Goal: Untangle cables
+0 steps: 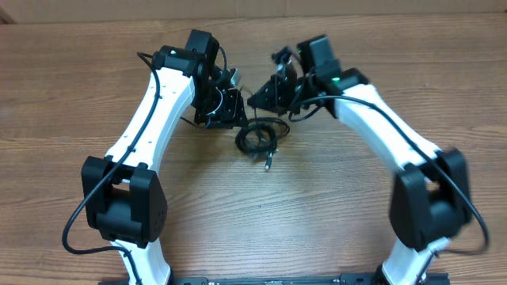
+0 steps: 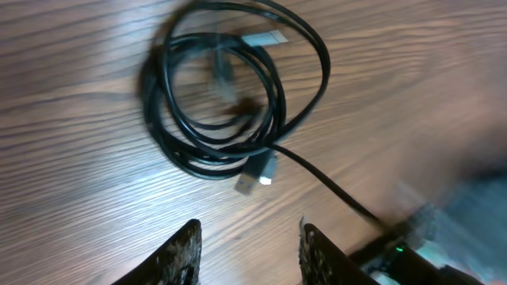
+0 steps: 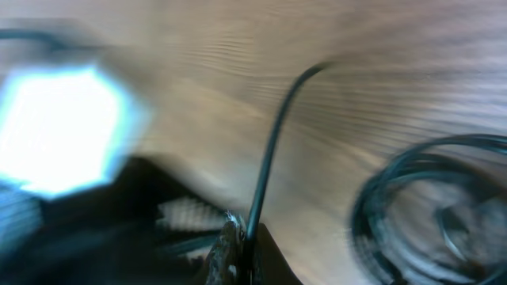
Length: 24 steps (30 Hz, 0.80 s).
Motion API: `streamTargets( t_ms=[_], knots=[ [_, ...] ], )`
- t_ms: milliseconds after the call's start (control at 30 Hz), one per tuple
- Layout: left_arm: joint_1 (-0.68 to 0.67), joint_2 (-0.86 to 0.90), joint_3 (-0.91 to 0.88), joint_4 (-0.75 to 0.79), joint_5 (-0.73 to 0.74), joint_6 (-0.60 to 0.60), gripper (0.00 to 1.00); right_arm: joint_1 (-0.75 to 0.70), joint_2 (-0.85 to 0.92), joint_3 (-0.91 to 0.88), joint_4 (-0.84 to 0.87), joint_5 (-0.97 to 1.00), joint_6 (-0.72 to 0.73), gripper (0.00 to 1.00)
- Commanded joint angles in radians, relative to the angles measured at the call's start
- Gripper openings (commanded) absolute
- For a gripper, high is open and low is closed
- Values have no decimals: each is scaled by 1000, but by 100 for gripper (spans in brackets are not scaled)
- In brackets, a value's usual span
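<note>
The cables lie as a small black coiled bundle (image 1: 257, 137) on the wooden table, between the two arms; a plug end (image 1: 268, 164) sticks out toward the front. In the left wrist view the coil (image 2: 230, 87) shows silvery plugs, and one strand (image 2: 333, 190) runs off to the lower right. My left gripper (image 2: 247, 245) is open and empty, just short of the coil. My right gripper (image 3: 242, 241) is shut on one black cable strand (image 3: 273, 150), which rises from the jaws; the blurred coil (image 3: 436, 206) lies to its right.
The wooden table (image 1: 253, 214) spreads to the front and sides. Both white arms (image 1: 158, 111) (image 1: 380, 127) lean in over the bundle, close to each other. The right wrist view is blurred.
</note>
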<state>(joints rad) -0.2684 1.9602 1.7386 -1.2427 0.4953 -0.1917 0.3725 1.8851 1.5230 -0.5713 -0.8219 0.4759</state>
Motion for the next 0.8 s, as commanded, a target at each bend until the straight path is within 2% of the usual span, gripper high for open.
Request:
streamTargets(
  t_ms=[0,133,333,400,500,567,633,733,767],
  knots=[
    [15,7,24,9,142,-4,41,-15,-144,42,-8,-96,-10,3],
    [57,7,24,9,221,-4,40,-17,-235,43,13,-96,-9,4],
    [117,7,24,-7,218,-3,44,-82,-386,120,104,-97,152,4],
    [124,7,24,-10,201,-3,46,-103,-431,163,119,-95,161,4],
    [124,7,24,-11,170,-3,49,-116,-483,192,119,-15,159,4],
    [121,7,24,-11,162,-3,50,-111,-507,192,56,136,161,4],
    [118,7,24,-10,158,-3,52,-95,-507,191,11,196,163,4],
    [117,7,24,-10,156,-3,54,-77,-492,191,42,189,234,4],
    [117,7,24,-10,156,-4,54,-75,-490,192,117,154,270,3]
  ],
)
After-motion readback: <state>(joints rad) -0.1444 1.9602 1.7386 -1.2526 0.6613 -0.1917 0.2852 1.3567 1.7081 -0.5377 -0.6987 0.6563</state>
